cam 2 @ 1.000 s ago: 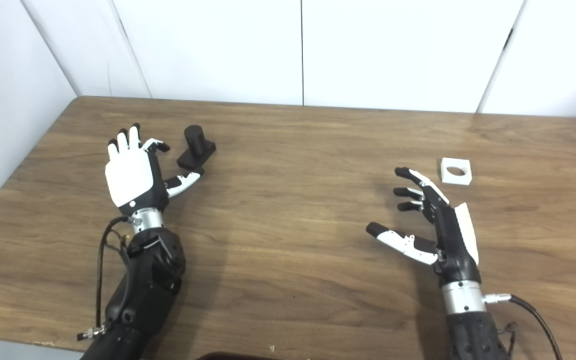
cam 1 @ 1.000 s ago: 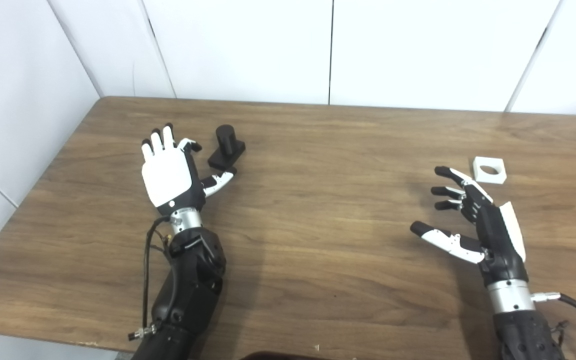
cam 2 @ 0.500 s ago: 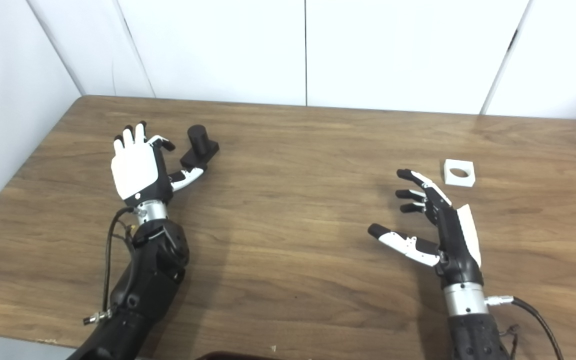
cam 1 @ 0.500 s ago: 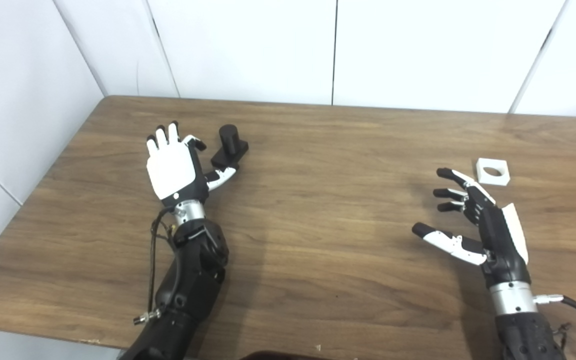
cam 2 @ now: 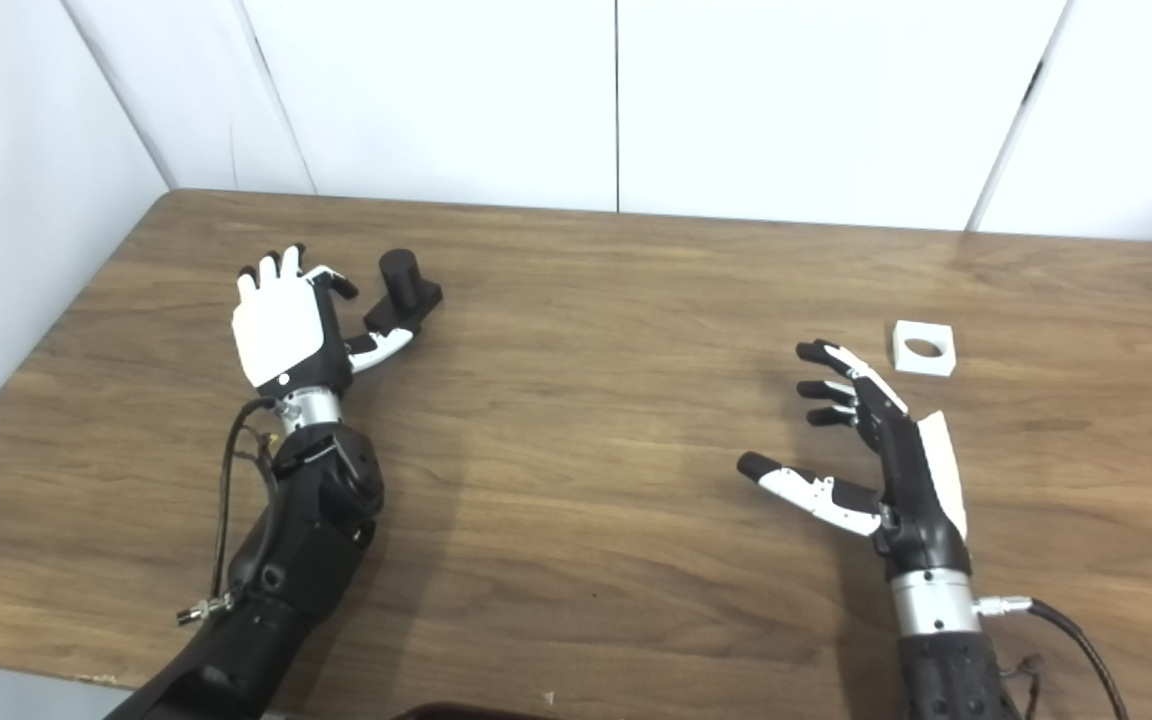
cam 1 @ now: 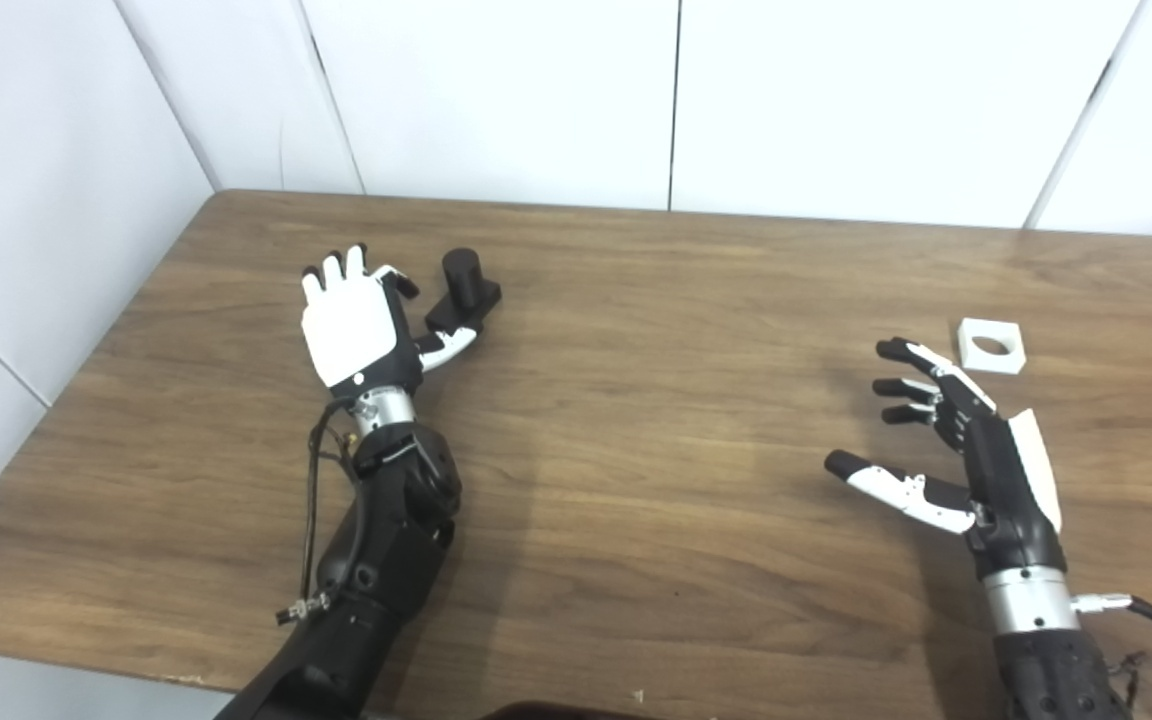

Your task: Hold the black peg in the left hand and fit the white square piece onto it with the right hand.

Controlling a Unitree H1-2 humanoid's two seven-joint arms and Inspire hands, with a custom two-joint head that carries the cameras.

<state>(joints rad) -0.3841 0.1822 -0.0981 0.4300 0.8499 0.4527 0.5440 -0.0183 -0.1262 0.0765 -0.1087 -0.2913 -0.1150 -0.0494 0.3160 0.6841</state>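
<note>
Left hand (cam 1: 351, 325) is spread and empty just left of the black peg (cam 1: 463, 290) at far left, which I'd grip by its stiff square base (looks light), while my right hand (cam 1: 966, 455) waits, fingers apart, near the white square piece (cam 1: 991, 345).

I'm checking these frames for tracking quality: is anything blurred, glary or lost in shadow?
Left eye view: sharp enough; the black peg shows little surface detail against its dark base, beside the open left hand. Right eye view: the white square piece reads clearly, its hole visible; soft shadows under the right hand; mild sheen on the table.
</note>
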